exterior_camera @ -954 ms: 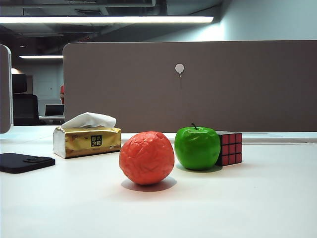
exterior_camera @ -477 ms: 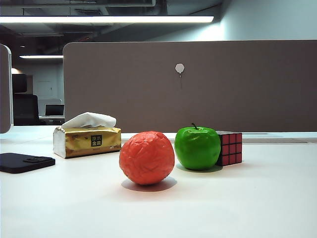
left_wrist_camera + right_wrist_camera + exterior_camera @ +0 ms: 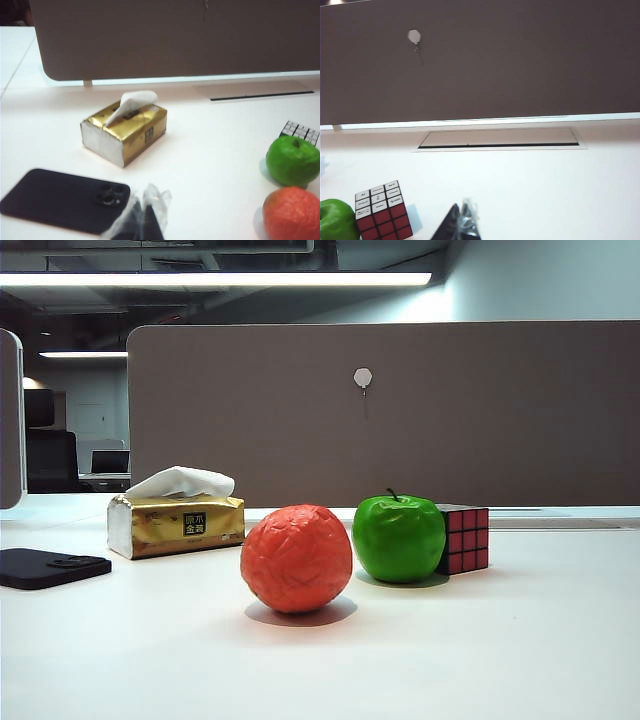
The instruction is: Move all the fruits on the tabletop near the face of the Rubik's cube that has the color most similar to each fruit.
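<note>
The green apple [image 3: 398,539] already sits touching the Rubik's cube [image 3: 463,538]; the orange-red fruit [image 3: 296,558] waits well ahead of both grippers; left gripper [image 3: 143,220] and right gripper [image 3: 461,225] hang pressed together, empty.

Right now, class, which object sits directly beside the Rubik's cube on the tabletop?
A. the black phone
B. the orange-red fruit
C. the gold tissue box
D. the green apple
D: the green apple sits right against the Rubik's cube, with the orange-red fruit further away; neither gripper shows in the exterior view.
</note>
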